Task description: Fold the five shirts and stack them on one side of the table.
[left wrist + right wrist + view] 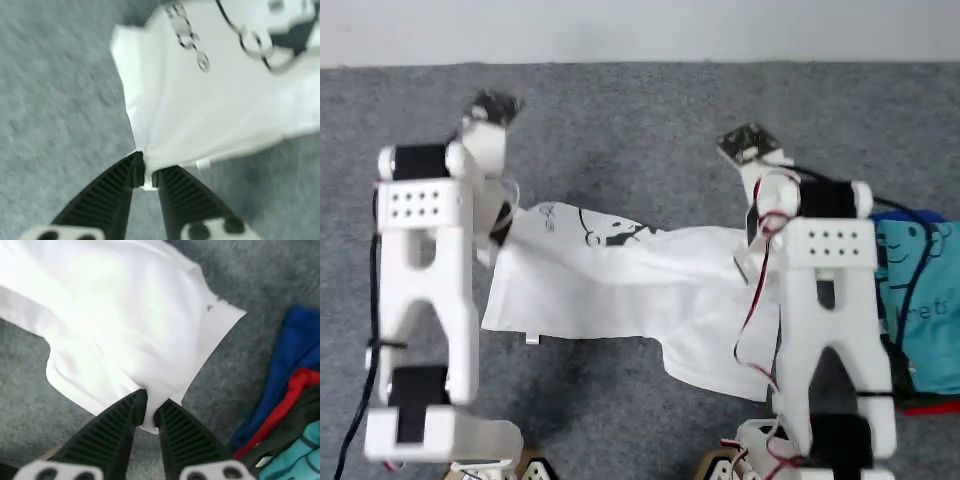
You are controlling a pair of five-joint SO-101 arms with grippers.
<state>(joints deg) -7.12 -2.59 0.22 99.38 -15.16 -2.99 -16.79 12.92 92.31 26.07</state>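
Note:
A white shirt [620, 280] with a black printed drawing lies stretched across the middle of the grey table between both arms. My left gripper [145, 172] is shut on the white shirt [210, 100] at its edge; in the high view it sits at the shirt's left end [500, 225]. My right gripper [149, 410] is shut on the white shirt [125, 325] at a fold of the cloth, at the shirt's right end [755, 235]. Folded shirts form a stack [920, 300] at the table's right side, teal on top.
The stack [285, 410] shows blue, red, dark and teal layers close beside the right gripper. Grey carpet-like table surface [620, 130] lies open behind the shirt. The arms' white bases stand at the near edge.

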